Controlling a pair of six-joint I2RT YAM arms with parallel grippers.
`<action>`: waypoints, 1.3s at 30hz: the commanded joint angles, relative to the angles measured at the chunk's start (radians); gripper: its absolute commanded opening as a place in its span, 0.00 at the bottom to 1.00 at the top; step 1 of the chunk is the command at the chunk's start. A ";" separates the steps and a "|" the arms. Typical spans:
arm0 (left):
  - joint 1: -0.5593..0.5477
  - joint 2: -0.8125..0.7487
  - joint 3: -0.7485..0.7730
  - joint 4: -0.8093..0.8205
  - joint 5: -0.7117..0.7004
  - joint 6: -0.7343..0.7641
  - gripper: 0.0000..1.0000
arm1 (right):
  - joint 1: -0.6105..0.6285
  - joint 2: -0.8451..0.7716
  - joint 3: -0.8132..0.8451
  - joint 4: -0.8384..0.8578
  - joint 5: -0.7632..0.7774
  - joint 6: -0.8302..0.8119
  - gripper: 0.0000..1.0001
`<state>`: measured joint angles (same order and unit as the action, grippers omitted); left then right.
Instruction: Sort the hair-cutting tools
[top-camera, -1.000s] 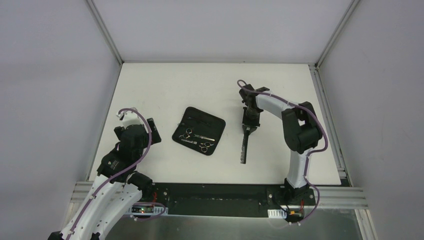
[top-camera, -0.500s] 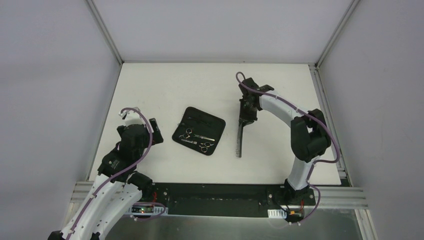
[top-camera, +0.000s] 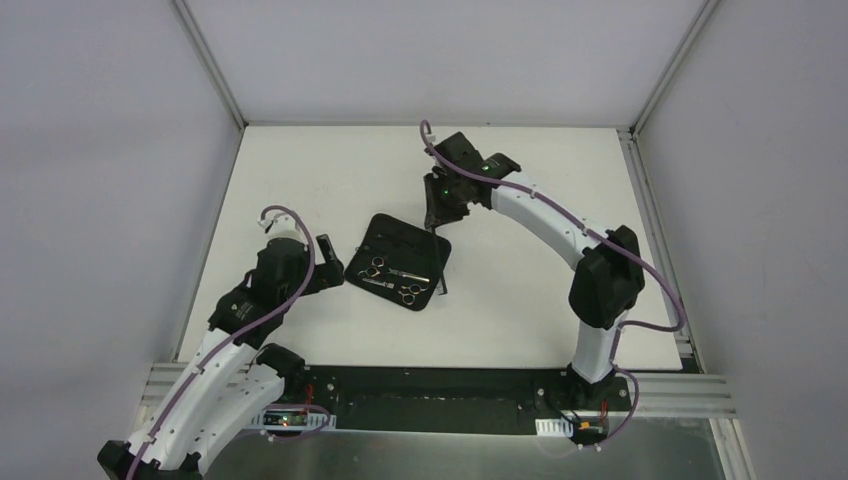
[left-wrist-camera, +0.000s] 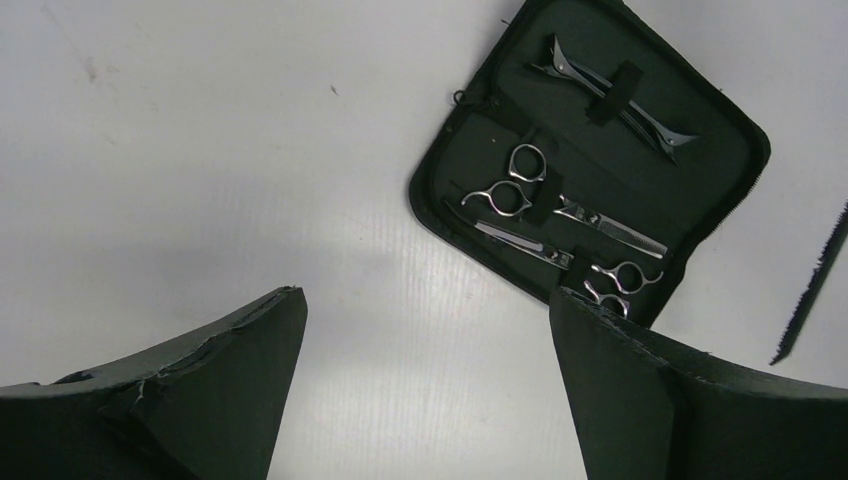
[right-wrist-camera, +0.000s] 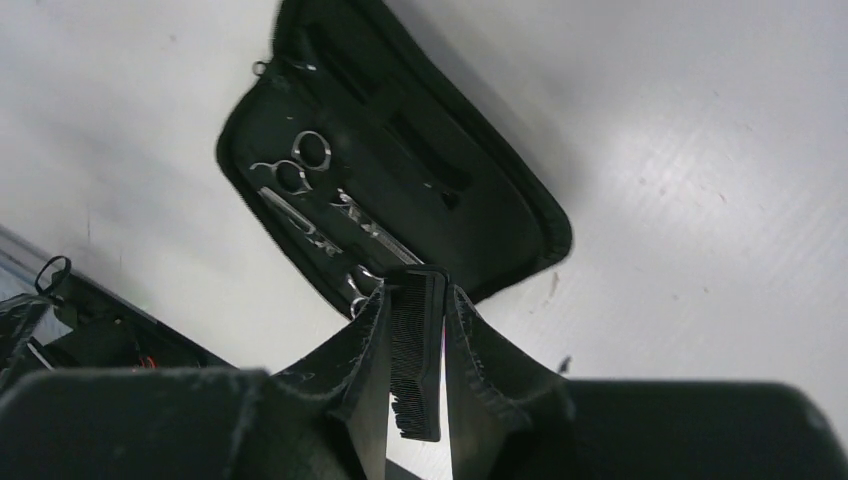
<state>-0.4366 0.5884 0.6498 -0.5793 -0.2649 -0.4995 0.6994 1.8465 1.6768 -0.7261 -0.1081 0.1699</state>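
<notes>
The right pincer (right-wrist-camera: 415, 300) grips the comb (right-wrist-camera: 418, 370), its long axis lying along the open case (right-wrist-camera: 500, 215) at its right edge; the left pincer (left-wrist-camera: 425, 295) gapes open nearby.

Case (left-wrist-camera: 705, 190): black cloth, matt, zip round the rim. Scissors (left-wrist-camera: 612, 228), both prs: bright polished metal, glossy. Clip (left-wrist-camera: 655, 122): dark, looks like metal, dull sheen. Comb (right-wrist-camera: 418, 340): black plastic, semi-matt, fine teeth. Pads (right-wrist-camera: 365, 345) of right gripper (right-wrist-camera: 415, 292) & left gripper (left-wrist-camera: 425, 295): black, matt, rubbery-looking, edges rough & frayed. Table (left-wrist-camera: 200, 150): white, smooth, matt, faint ribbing, a few specks.
</notes>
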 joint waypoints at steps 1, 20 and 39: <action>0.008 0.041 0.009 0.027 0.075 -0.115 0.96 | 0.054 0.093 0.105 0.006 -0.039 -0.126 0.10; 0.009 -0.006 0.039 -0.099 -0.009 -0.253 0.95 | 0.209 0.408 0.406 -0.045 -0.080 -0.408 0.16; 0.009 -0.001 0.050 -0.122 -0.025 -0.244 0.94 | 0.258 0.417 0.474 -0.080 -0.048 -0.429 0.64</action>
<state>-0.4366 0.5747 0.6594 -0.6945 -0.2710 -0.7441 0.9558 2.3306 2.1113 -0.7765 -0.1699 -0.2684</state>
